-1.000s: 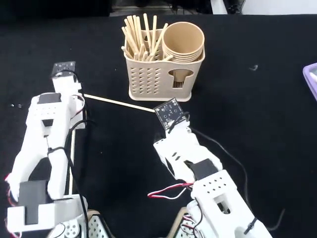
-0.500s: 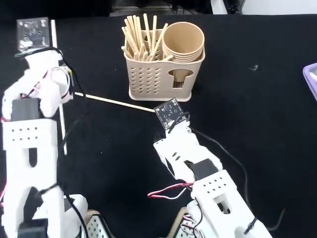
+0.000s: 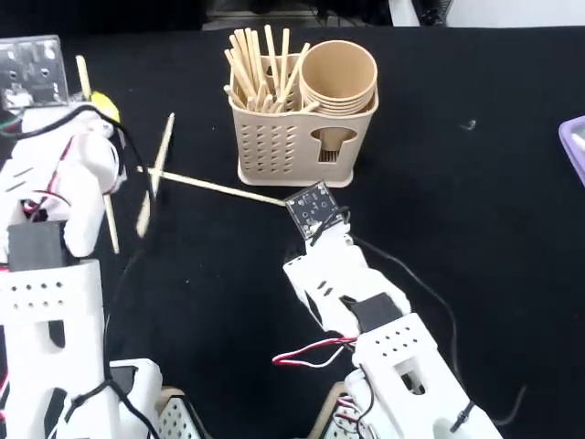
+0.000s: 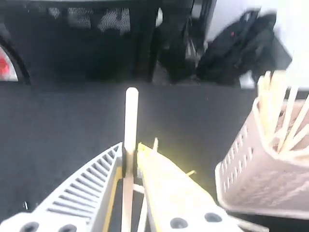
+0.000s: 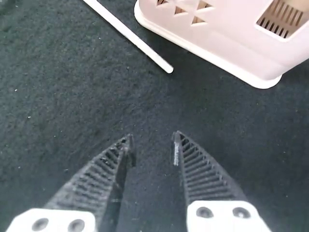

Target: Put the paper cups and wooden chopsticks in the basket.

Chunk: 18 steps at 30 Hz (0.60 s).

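Right wrist view gives me the ribbed right jaws parted above the fuzzy black worktop (image 5: 58, 96), short of a round loose chopstick (image 5: 130, 38) lying just beside the perforated beige plastic basket (image 5: 217, 34). My left jaws pinch a slim wooden chopstick (image 4: 131, 121); farther off, nested paper cups (image 3: 338, 78) and bundled chopsticks (image 3: 260, 64) stand in the basket.

Even overhead light, matte black counter (image 3: 475, 238) swallowing shadows, pale basket (image 3: 283, 146) brightly lit, one chopstick (image 3: 156, 174) smeared by motion blur, left wrist view hazy, its far background blown white
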### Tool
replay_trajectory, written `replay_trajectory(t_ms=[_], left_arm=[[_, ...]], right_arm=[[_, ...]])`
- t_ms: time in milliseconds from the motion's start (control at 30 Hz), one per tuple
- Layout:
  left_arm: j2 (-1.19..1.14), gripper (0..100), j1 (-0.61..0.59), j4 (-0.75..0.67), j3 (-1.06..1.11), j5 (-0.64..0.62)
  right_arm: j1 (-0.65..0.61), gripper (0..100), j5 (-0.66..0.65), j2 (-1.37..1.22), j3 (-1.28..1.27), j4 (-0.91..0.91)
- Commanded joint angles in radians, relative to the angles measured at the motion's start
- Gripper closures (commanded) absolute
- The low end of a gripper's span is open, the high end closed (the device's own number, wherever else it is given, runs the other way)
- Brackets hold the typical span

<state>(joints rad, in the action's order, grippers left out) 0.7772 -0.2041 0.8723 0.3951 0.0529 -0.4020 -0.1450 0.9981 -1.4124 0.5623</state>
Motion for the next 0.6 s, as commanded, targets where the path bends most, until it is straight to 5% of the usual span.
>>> replay_trajectory(t_ms=[0,200,567], left_arm=[[0.043,97,0.012,-0.009,0.071,-0.003],[0.078,97,0.062,-0.081,0.101,-0.003],[0.152,97,0.286,-0.678,0.113,-0.003]], right_arm=[[-0.011,87.0,-0.008,0.028,0.008,-0.023],[-0.011,87.0,-0.008,0.028,0.007,-0.025],[-0.011,87.0,-0.008,0.028,0.004,-0.025]])
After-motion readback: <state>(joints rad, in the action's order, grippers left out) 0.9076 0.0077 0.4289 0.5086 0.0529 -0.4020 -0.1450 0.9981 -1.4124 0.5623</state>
